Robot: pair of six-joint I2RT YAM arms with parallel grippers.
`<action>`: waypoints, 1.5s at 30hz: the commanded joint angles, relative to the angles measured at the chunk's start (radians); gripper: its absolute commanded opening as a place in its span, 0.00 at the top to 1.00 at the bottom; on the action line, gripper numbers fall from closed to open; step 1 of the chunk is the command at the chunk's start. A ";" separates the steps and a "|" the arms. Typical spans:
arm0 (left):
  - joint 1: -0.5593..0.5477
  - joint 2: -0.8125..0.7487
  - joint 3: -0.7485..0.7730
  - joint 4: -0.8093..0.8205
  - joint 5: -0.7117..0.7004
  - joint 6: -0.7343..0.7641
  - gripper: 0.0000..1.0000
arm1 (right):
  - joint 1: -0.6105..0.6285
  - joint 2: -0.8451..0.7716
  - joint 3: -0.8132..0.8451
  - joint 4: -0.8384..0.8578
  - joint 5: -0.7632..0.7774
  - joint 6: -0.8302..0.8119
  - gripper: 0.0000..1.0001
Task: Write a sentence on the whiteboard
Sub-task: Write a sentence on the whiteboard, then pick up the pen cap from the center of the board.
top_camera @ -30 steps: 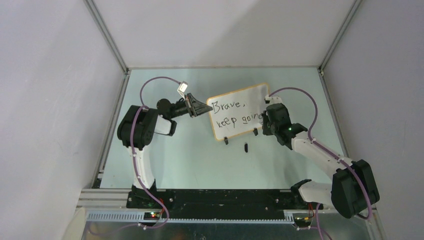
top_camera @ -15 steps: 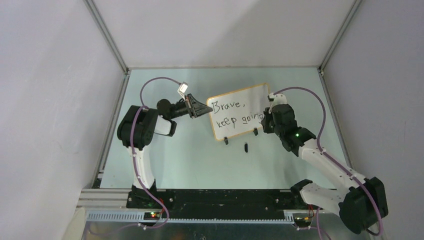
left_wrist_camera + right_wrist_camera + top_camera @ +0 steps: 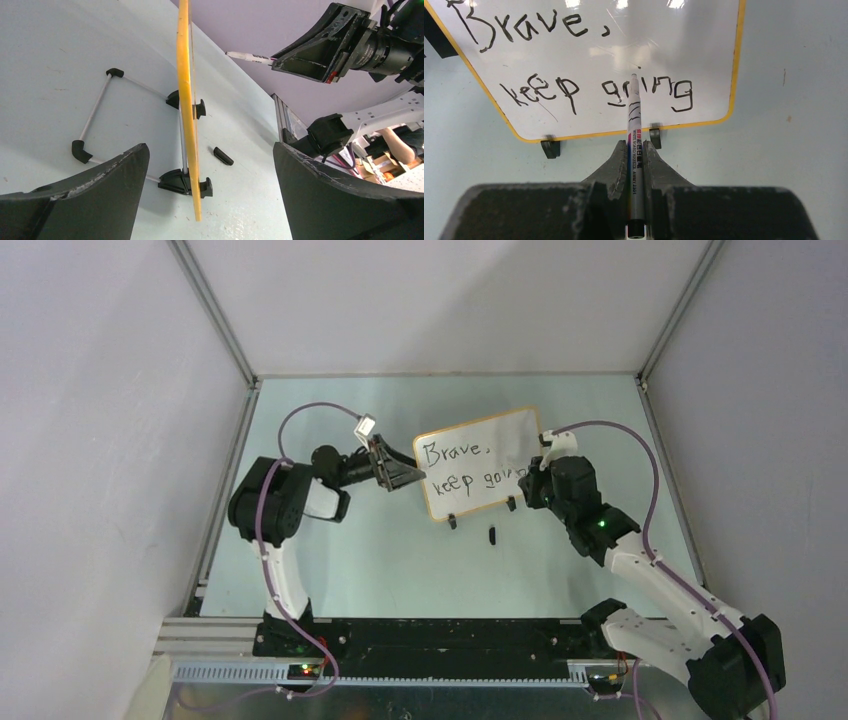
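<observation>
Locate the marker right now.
Right wrist view, centre: the marker is held in the right gripper's fingers, tip aimed at "going" on the whiteboard's lower right; left wrist view shows a gap before the board.

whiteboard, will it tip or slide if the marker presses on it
Probably won't tip back: a rod frame behind the whiteboard braces its feet. Thin and likely light, so the marker may slide it. The open left hand around its edge isn't gripping.
</observation>
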 commanded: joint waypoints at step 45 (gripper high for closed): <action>-0.528 -1.051 0.032 -2.087 -1.559 -0.233 0.20 | 0.031 -0.638 0.024 -0.458 0.182 0.237 1.00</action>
